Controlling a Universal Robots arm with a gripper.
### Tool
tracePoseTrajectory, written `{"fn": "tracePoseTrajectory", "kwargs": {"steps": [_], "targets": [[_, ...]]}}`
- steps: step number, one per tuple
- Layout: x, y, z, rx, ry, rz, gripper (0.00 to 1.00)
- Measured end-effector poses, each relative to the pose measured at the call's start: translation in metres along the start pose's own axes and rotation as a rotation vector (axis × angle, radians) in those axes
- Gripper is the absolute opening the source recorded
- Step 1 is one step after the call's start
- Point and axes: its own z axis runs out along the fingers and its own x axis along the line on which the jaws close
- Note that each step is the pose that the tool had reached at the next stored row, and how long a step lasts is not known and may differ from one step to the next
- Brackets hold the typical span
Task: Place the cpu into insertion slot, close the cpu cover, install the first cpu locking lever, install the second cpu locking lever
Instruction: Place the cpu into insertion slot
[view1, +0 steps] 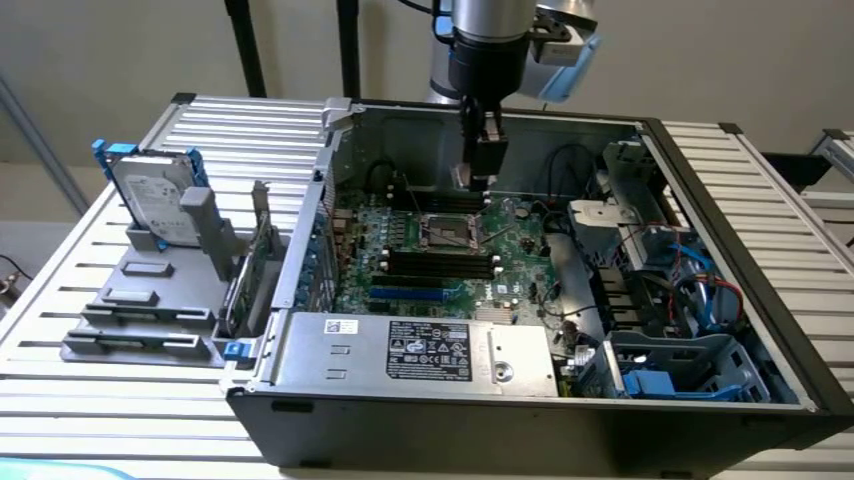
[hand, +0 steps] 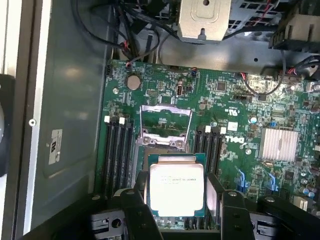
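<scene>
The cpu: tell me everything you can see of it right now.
The cpu is a small flat square chip: pale silvery metal lid with faint print, green rim around it. The gripper clamps it by two opposite edges with black fingers, face towards the wrist camera. It hangs over the motherboard near the insertion slot, not seated.

White "DELL" lettering is showing upside down on the green motherboard (hand: 250, 107), just beside the black memory slots (hand: 212, 150). Print on the cpu (hand: 176, 187), the power supply label (view1: 430, 350) and a white sticker (hand: 56, 146) on the case wall (hand: 75, 100) is proving too small to read.
</scene>
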Motion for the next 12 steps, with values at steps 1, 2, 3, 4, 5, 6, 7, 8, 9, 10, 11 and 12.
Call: {"fn": "tracePoseTrajectory", "kwargs": {"steps": [1,2,3,4,5,6,7,8,9,10,11,12], "targets": [[0.0,-0.0001,0.0005,-0.0003,-0.0012,0.017,0.55],[0.0,-0.0001,0.0011,-0.0006,-0.0023,0.035,0.55],[-0.0001,-0.0002,0.002,-0.0011,-0.0035,0.055,0.55],[-0.0001,-0.0002,0.0027,-0.0015,-0.0047,0.073,0.55],[-0.0001,-0.0003,0.0035,-0.0017,-0.0059,0.091,0.55],[-0.0001,-0.0003,0.0044,-0.002,-0.0071,0.109,0.55],[-0.0001,-0.0004,0.0055,-0.0023,-0.0084,0.124,0.55],[-0.0001,-0.0005,0.0064,-0.0026,-0.0096,0.137,0.55],[-0.0001,-0.0011,0.0071,-0.0027,-0.0106,0.147,0.55],[-0.0001,-0.0022,0.0077,-0.0027,-0.0113,0.151,0.55],[0.0,-0.0043,0.0082,-0.0025,-0.0116,0.153,0.55],[0.0002,-0.0073,0.0088,-0.0024,-0.0117,0.153,0.55]]}}
